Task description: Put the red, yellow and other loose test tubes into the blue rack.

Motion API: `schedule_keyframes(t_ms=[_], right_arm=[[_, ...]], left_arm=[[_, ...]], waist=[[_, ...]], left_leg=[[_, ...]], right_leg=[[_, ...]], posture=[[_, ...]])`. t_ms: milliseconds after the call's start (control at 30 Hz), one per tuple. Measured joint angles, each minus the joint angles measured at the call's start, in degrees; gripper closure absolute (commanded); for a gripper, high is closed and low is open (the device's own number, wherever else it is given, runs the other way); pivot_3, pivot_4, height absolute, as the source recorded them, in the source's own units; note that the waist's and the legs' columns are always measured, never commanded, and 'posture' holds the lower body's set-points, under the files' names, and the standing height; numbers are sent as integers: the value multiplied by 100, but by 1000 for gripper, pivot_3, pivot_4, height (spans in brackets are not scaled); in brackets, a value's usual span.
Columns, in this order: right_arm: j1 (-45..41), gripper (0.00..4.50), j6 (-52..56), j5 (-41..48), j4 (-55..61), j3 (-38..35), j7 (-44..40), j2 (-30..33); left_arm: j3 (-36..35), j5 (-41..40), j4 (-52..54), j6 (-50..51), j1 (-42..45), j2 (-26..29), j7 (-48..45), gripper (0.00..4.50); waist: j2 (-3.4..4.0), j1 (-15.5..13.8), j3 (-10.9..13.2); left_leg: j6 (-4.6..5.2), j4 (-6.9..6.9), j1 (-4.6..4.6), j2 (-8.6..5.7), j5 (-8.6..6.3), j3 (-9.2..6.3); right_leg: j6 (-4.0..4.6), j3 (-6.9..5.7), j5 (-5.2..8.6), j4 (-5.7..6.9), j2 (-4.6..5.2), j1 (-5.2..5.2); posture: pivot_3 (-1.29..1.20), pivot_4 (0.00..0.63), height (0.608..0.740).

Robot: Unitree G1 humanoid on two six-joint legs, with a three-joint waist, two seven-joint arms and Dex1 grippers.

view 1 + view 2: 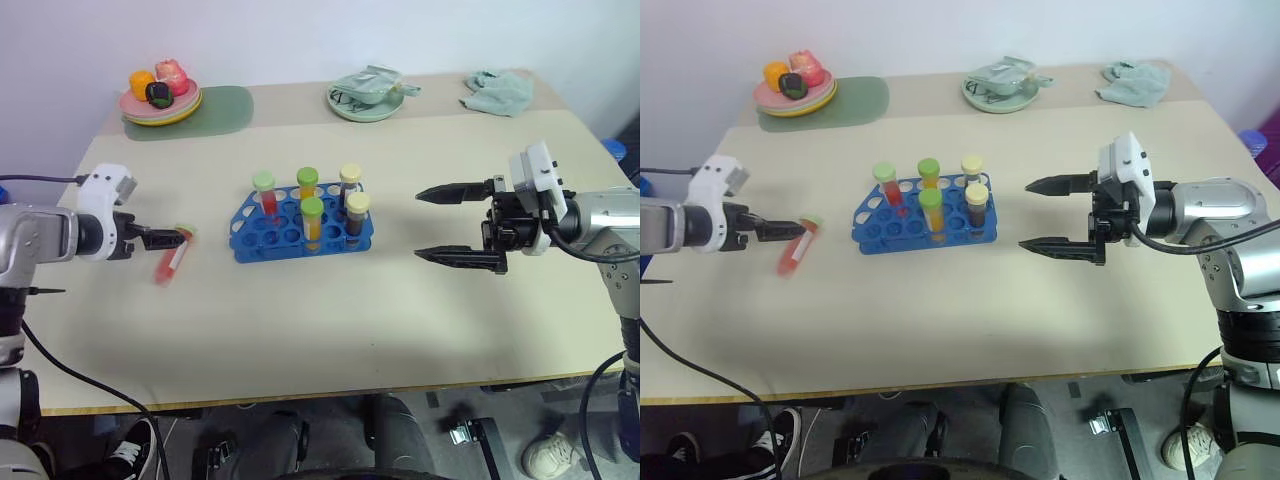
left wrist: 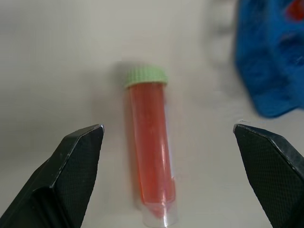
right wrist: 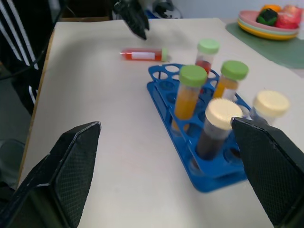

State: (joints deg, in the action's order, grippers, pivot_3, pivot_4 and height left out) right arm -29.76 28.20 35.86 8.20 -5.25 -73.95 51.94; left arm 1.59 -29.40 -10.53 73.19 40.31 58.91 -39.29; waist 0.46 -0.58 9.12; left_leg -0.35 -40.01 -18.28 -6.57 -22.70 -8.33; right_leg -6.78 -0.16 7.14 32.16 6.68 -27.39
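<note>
The blue rack (image 1: 300, 228) stands mid-surface (image 1: 330, 320) and holds five capped tubes upright: a red one (image 1: 266, 195) and two orange ones (image 1: 311, 218) with green caps, plus two with pale yellow caps (image 1: 357, 213), both of them filled dark. One loose red tube (image 1: 172, 256) with a green cap lies flat on the surface to the left of the rack, well apart from it, cap end toward the far side. The left hand (image 1: 165, 238) hangs just over that tube, fingers spread wide on either side of it, not gripping it. The right hand (image 1: 455, 224) hovers to the right of the rack, pointing toward it, fingers spread wide and empty. Beyond the rack sit a plate of toy food (image 1: 160, 95) on a green mat (image 1: 215, 110), a bowl (image 1: 366, 98) and a cloth (image 1: 498, 90)
</note>
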Motion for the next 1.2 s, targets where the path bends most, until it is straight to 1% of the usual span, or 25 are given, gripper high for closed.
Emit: schedule_keyframes(t_ms=[67,167,233,333,500,600,733,900,1200], right_arm=[[5,0,-30,-35,-21,3,0,-6],[23,0,-105,-106,-71,5,-5,-18],[30,0,-109,-127,-69,10,4,-39],[36,0,-108,-130,-66,11,38,-93],[52,0,-118,-160,-65,12,81,-142],[52,0,-130,-194,-64,12,107,-154],[52,0,-184,-207,-65,12,140,-175],[48,0,-269,-260,-70,24,162,-252],[48,0,-275,-313,-70,29,194,-321]], left_arm=[[429,308,-584,-174,442,8,-241,17],[851,684,-1366,-495,955,-32,-604,17],[987,918,-1843,-614,1233,-129,-712,17],[1204,1207,-2249,-664,1413,-333,-839,17],[1322,1513,-3152,-539,1938,-769,-933,17],[1411,1731,-3387,-618,2122,-766,-1104,17],[1645,1921,-3619,-480,2122,-779,-1407,17],[2004,2105,-3398,-400,1903,-702,-1839,17],[2003,2315,-3465,-272,1897,-789,-1892,17]], waist=[[0,38,0],[0,81,0],[0,107,0],[0,127,0],[-2,127,1],[-2,140,1],[-2,155,1],[-2,143,1],[-2,135,1]], left_leg=[[-1,0,0,-5,0,5],[-1,-1,-1,-6,0,6],[-1,-2,-1,-7,0,6],[-1,-3,-2,-8,0,7],[0,-8,-6,-14,0,5],[-1,-6,-5,-14,0,7],[0,-7,-5,-14,0,10],[0,-8,-6,-14,0,10],[0,-10,-6,-16,0,10]], right_leg=[[0,0,0,2,-1,-2],[0,0,0,3,-1,-4],[0,0,0,2,0,-3],[-1,0,0,2,0,-4],[-1,-1,-1,2,0,-5],[-1,-1,-1,3,1,-8],[-1,-1,-1,5,1,-10],[-1,-1,-1,6,4,-10],[-2,-1,-1,8,5,-9]], posture=[[0,150,740],[0,150,740],[0,150,740],[0,150,740],[0,150,740],[0,150,740],[0,150,740],[0,150,740],[0,150,740]])
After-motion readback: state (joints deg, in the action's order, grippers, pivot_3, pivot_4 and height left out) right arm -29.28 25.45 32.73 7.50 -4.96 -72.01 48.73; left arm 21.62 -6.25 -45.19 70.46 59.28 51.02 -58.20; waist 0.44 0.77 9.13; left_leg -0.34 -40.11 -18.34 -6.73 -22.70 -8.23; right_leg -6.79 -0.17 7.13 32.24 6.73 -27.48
